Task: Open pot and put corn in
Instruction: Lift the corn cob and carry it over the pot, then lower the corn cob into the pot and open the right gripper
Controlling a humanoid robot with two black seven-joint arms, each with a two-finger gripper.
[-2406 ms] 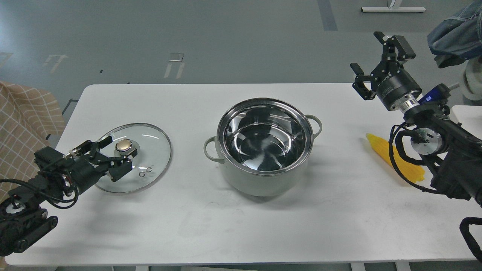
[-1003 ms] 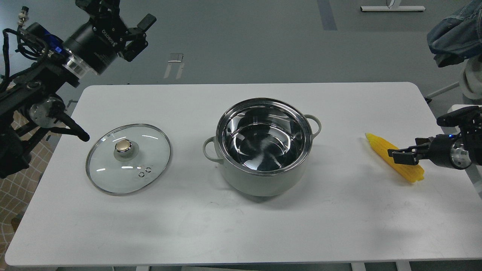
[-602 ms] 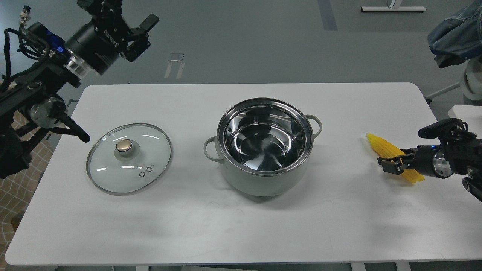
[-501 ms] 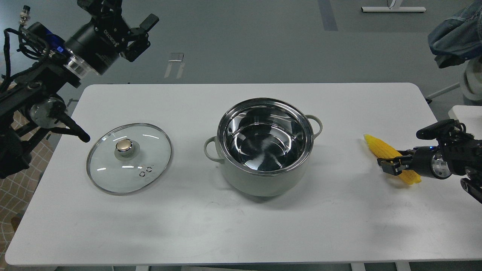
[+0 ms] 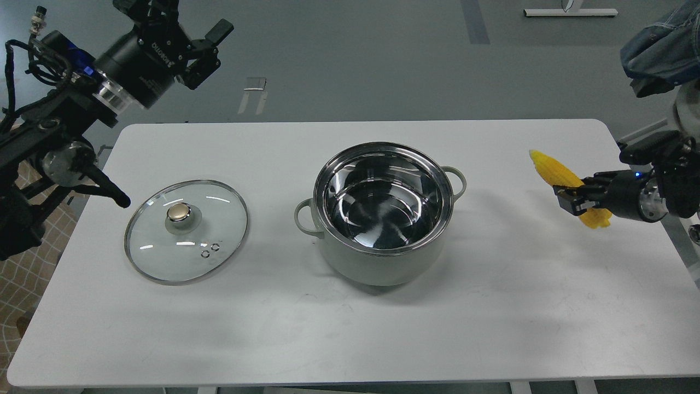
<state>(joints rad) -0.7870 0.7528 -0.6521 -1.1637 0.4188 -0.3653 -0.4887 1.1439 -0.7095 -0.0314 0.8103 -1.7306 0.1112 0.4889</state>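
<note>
corn [image 5: 552,171] gripped by right end effector [image 5: 571,196], part hidden | left end effector [image 5: 183,24] spread

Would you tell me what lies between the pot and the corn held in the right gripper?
Nothing: in the head view, only bare white table separates the pot from the corn in the right gripper.

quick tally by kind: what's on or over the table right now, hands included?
pot: 1, open, on the table
glass lid: 1, flat on the table, left of the pot
corn: 1, gripped by the right hand, off the table
hands: 2; left hand raised, holding nothing
Total: 5
</note>
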